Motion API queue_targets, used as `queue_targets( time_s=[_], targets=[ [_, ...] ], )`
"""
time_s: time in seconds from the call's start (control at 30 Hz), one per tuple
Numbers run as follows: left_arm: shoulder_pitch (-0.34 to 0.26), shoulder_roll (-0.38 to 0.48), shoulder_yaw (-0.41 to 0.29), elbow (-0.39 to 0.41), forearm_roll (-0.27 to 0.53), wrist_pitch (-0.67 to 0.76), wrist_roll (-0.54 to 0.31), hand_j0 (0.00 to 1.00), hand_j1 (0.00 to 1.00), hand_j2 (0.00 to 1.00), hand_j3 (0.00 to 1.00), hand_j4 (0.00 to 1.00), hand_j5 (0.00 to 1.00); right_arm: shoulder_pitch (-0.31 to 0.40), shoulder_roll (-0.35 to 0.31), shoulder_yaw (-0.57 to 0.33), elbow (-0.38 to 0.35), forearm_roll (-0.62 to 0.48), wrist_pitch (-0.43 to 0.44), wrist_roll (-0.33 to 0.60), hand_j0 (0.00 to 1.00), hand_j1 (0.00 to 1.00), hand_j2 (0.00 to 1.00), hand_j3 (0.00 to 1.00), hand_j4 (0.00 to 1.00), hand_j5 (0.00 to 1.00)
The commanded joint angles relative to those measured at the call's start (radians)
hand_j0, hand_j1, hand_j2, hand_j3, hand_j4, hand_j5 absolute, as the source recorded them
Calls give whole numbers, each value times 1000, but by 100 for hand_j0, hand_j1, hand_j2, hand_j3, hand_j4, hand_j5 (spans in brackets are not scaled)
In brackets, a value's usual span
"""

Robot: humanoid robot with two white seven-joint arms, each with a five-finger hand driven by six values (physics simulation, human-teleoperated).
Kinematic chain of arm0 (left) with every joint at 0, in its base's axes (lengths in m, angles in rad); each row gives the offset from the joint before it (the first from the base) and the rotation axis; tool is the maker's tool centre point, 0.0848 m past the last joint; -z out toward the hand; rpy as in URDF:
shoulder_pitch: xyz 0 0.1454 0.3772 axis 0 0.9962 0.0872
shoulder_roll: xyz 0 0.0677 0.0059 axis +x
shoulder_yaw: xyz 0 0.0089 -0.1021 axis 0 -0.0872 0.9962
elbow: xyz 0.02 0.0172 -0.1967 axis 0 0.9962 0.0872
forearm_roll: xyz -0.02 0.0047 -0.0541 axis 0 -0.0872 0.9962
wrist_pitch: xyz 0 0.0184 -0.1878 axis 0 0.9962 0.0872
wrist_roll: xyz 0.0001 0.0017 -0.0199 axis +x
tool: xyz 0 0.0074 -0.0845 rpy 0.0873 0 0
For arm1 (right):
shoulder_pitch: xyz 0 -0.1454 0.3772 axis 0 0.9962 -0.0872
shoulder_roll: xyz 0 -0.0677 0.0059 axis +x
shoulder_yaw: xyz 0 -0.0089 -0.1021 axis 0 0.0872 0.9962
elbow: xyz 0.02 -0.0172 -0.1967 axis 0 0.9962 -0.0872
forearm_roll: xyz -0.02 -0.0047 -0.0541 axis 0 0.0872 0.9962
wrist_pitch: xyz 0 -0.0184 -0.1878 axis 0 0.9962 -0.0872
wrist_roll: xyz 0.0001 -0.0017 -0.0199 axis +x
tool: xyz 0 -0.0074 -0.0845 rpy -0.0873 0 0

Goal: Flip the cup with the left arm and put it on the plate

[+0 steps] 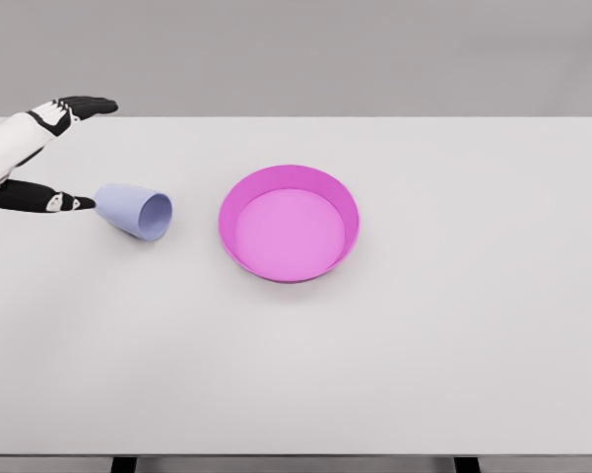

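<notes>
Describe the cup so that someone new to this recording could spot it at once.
On the white table, look left of the pink plate. The cup lies on its side there, pale lavender-blue, its open mouth towards the plate, with the left robot hand open beside its base.

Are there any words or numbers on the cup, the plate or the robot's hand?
None. The lavender cup lying on its side, the pink plate, the left hand and the white table are all plain, with no letters, numbers or signs to read.
</notes>
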Motion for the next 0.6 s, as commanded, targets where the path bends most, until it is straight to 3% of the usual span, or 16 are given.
queue_targets(
  time_s=[0.0,0.27,0.5,0.57],
  targets=[
    [2,7,-3,-2,7,1,0,100,100,100,100,100,100,0,0,-4,-2,0,-1,0,100,100,100,100,100,100],
    [63,12,13,43,-42,1,-1,100,100,100,100,100,100,0,0,1,-1,0,0,0,100,100,100,100,100,100],
    [74,12,34,47,-42,1,-1,100,100,100,100,100,100,0,0,1,-1,0,0,0,100,100,100,100,100,100],
    [77,9,68,101,-40,1,2,100,100,100,100,100,100,0,0,1,1,0,0,0,100,100,100,100,100,100]
  ],
)
